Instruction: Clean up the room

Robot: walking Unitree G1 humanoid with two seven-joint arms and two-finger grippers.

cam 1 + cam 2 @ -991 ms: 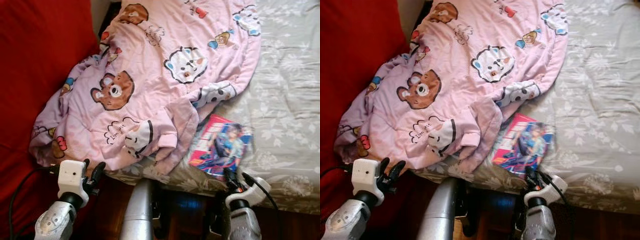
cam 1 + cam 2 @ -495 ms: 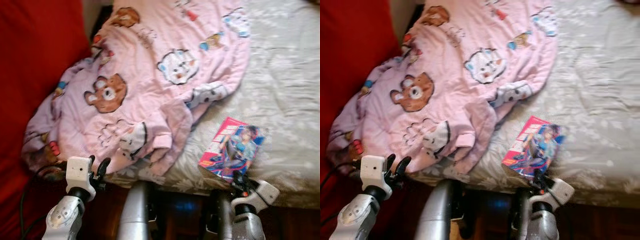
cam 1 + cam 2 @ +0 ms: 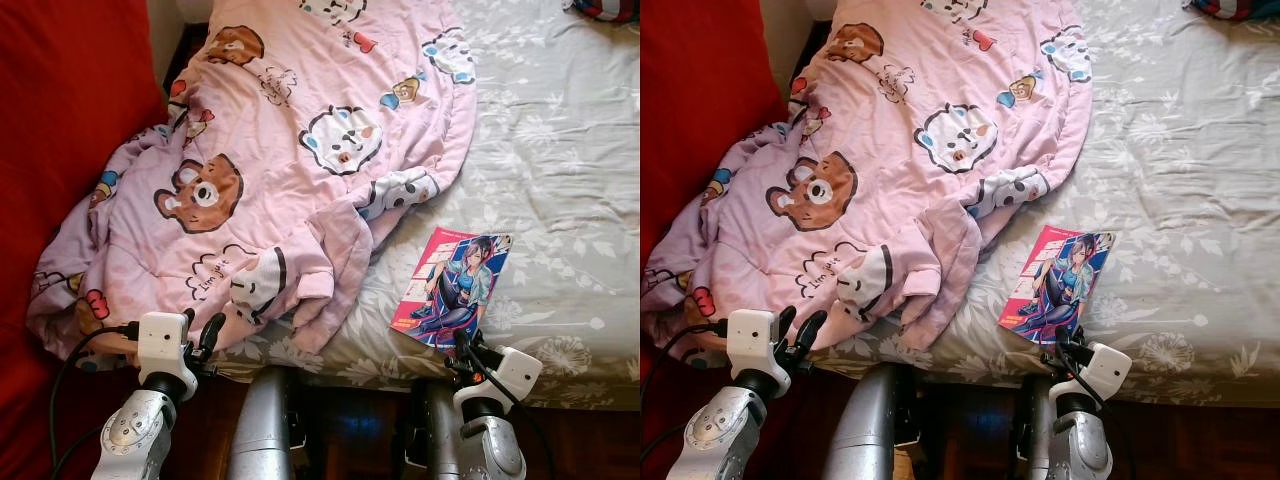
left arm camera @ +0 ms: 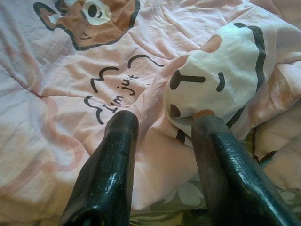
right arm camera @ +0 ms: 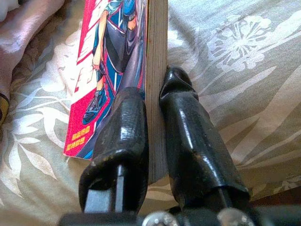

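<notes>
A comic book [image 3: 455, 290] with a colourful cover lies on the grey floral bed sheet [image 3: 560, 180] close to the bed's front edge. My right gripper [image 3: 467, 349] is at the book's near edge and shut on it. In the right wrist view one finger [image 5: 124, 122] lies on the cover and the other presses the page edge of the book [image 5: 157, 56]. A pink cartoon-print blanket [image 3: 300, 150] is bunched over the bed's left half. My left gripper [image 3: 200, 330] stands open at the blanket's front hem, with nothing between its fingers [image 4: 113, 155].
A red surface [image 3: 60, 120] runs along the left of the bed. The sheet to the right of the blanket is bare. A dark colourful object [image 3: 605, 8] peeks in at the far right corner. Dark floor lies below the bed's front edge.
The view has shifted as the camera moved. The book now lies a little further right of the blanket's fold, with the right gripper still at its near edge. The left gripper stays open.
</notes>
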